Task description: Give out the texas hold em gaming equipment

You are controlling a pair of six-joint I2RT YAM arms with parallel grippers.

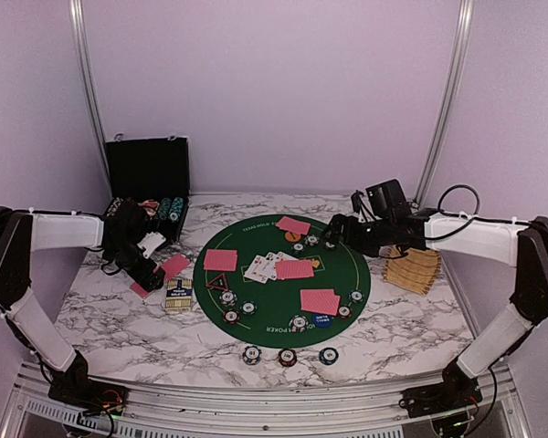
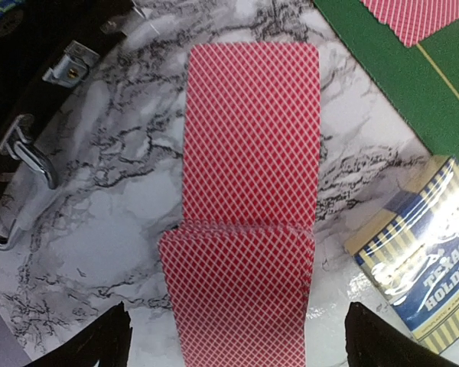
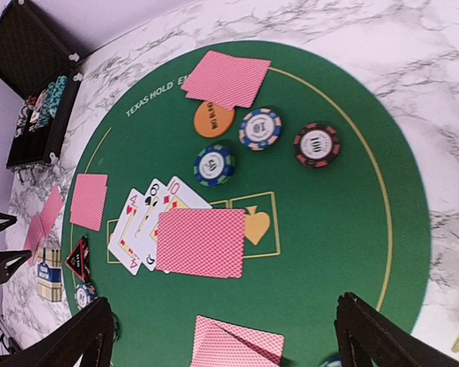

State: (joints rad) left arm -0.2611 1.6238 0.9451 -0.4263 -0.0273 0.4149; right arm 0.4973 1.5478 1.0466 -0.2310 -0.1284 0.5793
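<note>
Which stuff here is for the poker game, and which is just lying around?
For the game: red-backed cards, poker chips, orange disc, little black triangle.

Just lying about: black case, slatted wooden thing.

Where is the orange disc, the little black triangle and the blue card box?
orange disc (image 3: 214,119): right wrist view, middle of its top face.
black triangle (image 3: 78,260): right wrist view, its black centre.
blue card box (image 2: 421,264): left wrist view, its printed front.
</note>
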